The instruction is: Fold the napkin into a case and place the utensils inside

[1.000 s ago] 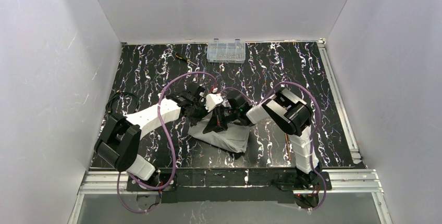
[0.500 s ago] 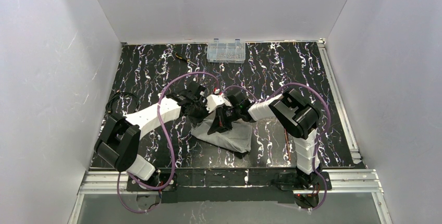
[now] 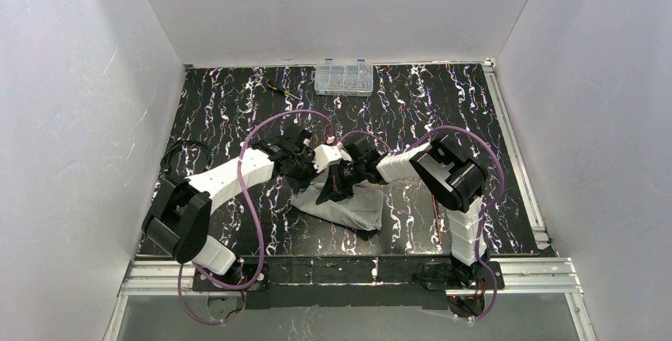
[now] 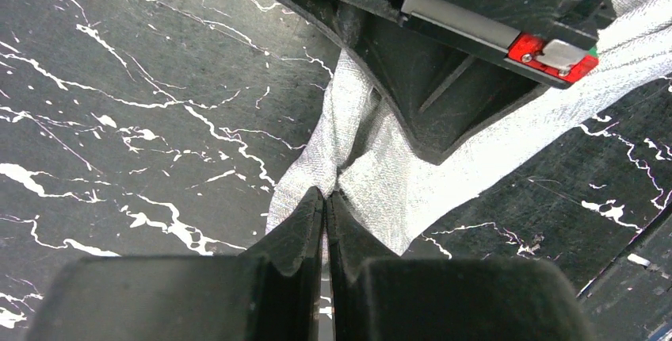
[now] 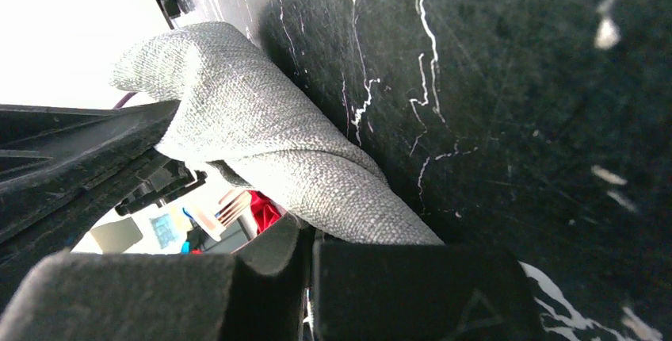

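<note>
The light-grey napkin [image 3: 349, 208] lies folded and bunched in the middle of the black marbled table. My left gripper [image 3: 311, 176] and my right gripper [image 3: 331, 190] meet over its far left edge, almost touching. In the left wrist view the left gripper [image 4: 326, 195] is shut on a raised fold of the napkin [image 4: 380, 178], with the right gripper's body right behind it. In the right wrist view the right gripper [image 5: 311, 236] is shut on a twisted roll of the napkin [image 5: 269, 131]. One thin copper-brown utensil [image 3: 438, 214] shows beside the right arm; the rest is hidden.
A clear plastic compartment box [image 3: 343, 78] stands at the far edge, with a small screwdriver [image 3: 279, 89] to its left. White walls close in three sides. An aluminium rail [image 3: 517, 155] runs along the right edge.
The right arm's elbow has swung a little to the right. Both grippers have stayed shut on the cloth's far left edge, and the napkin has barely shifted.
</note>
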You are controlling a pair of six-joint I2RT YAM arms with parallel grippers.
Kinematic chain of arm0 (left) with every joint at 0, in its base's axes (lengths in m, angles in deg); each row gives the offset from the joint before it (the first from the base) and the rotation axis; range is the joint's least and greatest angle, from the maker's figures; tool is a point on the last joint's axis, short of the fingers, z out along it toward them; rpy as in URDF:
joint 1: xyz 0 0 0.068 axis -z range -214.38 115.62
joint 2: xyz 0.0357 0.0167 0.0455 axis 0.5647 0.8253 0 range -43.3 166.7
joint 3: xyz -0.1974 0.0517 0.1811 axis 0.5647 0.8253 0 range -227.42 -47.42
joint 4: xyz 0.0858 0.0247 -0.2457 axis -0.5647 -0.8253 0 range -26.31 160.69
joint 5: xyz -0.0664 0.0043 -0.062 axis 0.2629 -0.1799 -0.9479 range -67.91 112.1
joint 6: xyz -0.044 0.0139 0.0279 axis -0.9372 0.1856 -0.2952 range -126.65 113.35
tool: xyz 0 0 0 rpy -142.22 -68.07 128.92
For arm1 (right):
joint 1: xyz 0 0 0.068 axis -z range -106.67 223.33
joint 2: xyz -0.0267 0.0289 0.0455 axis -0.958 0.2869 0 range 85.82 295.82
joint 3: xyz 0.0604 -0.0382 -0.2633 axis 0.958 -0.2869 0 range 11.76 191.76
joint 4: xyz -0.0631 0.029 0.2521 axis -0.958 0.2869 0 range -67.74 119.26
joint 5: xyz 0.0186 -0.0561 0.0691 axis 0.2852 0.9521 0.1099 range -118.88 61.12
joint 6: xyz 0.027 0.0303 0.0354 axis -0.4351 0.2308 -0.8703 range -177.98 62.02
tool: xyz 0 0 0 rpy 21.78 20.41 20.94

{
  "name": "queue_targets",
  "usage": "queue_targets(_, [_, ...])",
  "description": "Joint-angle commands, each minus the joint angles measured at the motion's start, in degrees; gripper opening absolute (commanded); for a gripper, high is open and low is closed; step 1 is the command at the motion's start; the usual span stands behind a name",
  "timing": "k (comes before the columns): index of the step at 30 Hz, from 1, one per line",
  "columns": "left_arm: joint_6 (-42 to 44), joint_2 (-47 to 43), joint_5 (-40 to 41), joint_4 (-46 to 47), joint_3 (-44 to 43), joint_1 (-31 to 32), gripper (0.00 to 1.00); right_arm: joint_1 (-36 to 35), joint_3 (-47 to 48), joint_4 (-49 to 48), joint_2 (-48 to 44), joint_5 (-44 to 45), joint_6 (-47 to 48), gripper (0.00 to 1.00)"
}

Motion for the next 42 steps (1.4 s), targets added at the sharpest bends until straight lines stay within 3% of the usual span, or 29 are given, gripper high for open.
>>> queue_targets(1, [1.6, -2.1, -0.5, -2.0, -2.7, -0.7, 0.0, 0.4, 1.4, 4.9, -2.2, 3.1, 1.4, 0.01])
queue_targets(6, [0.9, -1.3, -1.5, -1.8, -2.5, -0.7, 0.0, 0.4, 2.4, 6.9, -3.1, 3.9, 2.3, 0.04])
queue_targets(13, [1.5, -1.9, 0.0, 0.2, -0.6, -1.6, 0.0, 0.3, 1.5, 2.2, -0.9, 1.4, -2.2, 0.08])
queue_targets(25, [3.4, -2.2, -9.3, -5.0, -2.6, -1.8, 0.0, 0.2, 1.5, 4.0, -0.6, 3.4, -5.3, 0.06])
queue_targets(36, [5.8, -2.0, -4.5, -4.9, -5.2, -2.5, 0.0, 0.0, 1.8, 8.4, 0.4, 3.9, -3.4, 0.04])
queue_targets(42, [5.2, -2.2, -6.4, -5.6, -3.5, -2.0, 0.0, -0.1, 2.9, 9.4, 0.1, 4.1, -2.9, 0.04])
